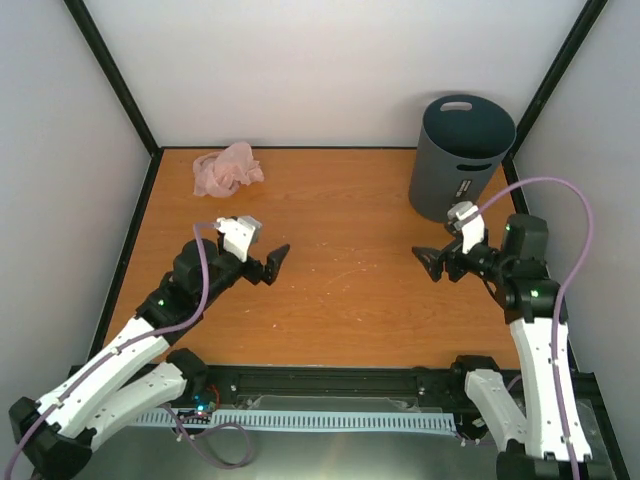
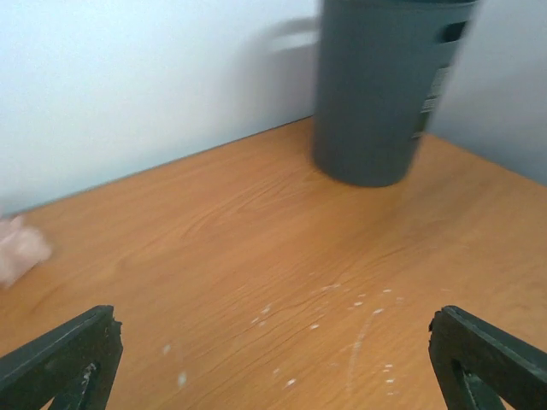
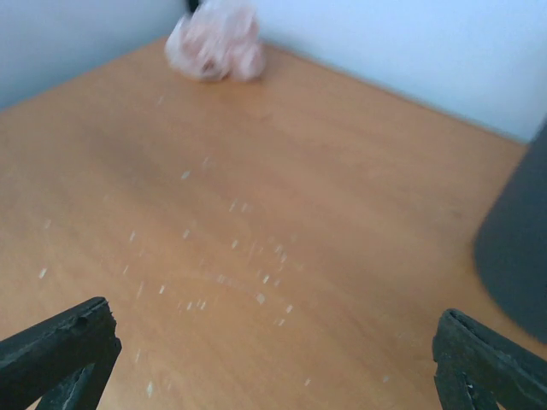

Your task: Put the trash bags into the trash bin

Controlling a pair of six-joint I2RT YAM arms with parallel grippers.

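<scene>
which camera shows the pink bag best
The top external view: the whole pink bag lies in clear sight near the far left corner of the table. The right wrist view shows it blurred at its top edge; the left wrist view catches only a blurred sliver at its left edge.

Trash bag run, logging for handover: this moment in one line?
trash bag crumpled far-left; trash bin upright far-right; left gripper open; right gripper open

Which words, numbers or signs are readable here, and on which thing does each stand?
No text is readable.
Dark grey round plastic bin: pale label on its side, too blurred to read.
Crumpled pale-pink plastic bag: no lettering visible.
</scene>
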